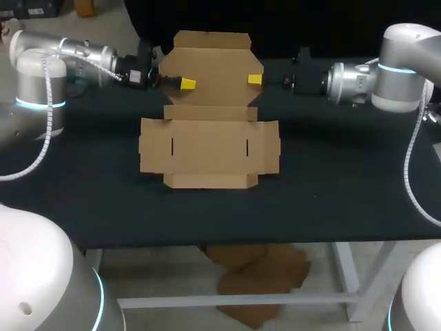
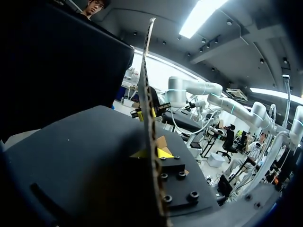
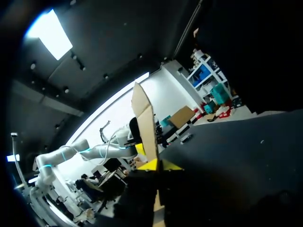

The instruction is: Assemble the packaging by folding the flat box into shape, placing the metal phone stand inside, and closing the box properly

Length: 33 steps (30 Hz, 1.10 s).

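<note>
Above your table (image 1: 344,193) hangs the box (image 1: 210,148), unfolded, near half hanging below the raised far half. Your left gripper (image 1: 185,84) pinches the raised half's left edge. Your right gripper (image 1: 255,80) pinches its right edge, fingers clamping cardboard.

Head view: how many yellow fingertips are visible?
2. One belongs to the left gripper, at the left edge of the raised box flap; one to the right gripper, at its right edge. Their other tips are probably hidden behind the cardboard.
</note>
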Each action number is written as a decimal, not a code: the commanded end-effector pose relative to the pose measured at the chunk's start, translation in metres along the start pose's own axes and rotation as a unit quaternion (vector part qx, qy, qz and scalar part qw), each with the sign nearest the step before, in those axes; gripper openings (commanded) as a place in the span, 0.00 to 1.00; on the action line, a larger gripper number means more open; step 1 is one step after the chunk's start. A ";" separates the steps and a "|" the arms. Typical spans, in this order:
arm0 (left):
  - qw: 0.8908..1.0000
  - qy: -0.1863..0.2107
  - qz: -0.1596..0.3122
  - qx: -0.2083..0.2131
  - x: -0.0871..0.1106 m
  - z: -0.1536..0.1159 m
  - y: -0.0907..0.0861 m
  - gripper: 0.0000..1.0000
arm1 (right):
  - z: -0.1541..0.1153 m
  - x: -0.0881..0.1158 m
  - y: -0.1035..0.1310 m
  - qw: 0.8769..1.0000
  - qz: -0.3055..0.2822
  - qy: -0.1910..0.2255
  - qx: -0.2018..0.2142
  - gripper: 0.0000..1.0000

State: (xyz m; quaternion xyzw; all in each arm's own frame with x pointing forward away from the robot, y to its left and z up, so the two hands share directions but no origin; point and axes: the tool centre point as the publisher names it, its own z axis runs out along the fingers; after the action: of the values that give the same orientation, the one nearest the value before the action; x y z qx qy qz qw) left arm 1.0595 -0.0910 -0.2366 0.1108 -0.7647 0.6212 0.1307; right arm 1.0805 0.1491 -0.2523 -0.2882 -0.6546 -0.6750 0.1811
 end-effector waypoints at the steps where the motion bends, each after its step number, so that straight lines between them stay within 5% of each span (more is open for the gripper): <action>1: 1.000 0.005 0.002 -0.001 -0.001 0.004 -0.002 0.00 | 0.004 -0.001 0.001 1.000 0.002 0.006 0.004 0.00; 2: 1.000 0.005 0.002 -0.001 -0.001 0.004 -0.002 0.00 | 0.004 -0.001 0.002 1.000 0.004 0.006 0.007 0.09; 3: 1.000 0.005 0.002 -0.002 -0.002 0.004 -0.003 0.00 | 0.004 0.000 0.003 1.000 0.004 0.005 0.010 0.35; 4: 1.000 0.005 0.002 -0.002 -0.002 0.004 -0.003 0.00 | 0.003 0.000 0.004 1.000 0.004 0.002 0.014 0.41; 9: 1.000 0.004 0.001 0.000 -0.004 0.003 -0.005 0.00 | -0.007 0.005 0.008 0.999 0.003 -0.029 0.024 0.50; 29: 1.000 -0.006 0.017 0.011 -0.021 0.008 -0.025 0.00 | -0.075 0.046 -0.005 0.989 -0.024 -0.141 0.030 0.38; 33: 1.000 -0.006 0.027 0.011 -0.024 0.009 -0.031 0.00 | -0.083 0.059 -0.013 0.986 -0.036 -0.160 0.038 0.00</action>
State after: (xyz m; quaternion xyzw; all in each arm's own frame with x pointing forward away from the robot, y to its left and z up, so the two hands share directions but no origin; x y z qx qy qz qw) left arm 1.0871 -0.1048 -0.2190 0.0989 -0.7598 0.6339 0.1055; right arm 1.0315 0.0803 -0.2310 -0.3227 -0.7042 -0.6228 0.1094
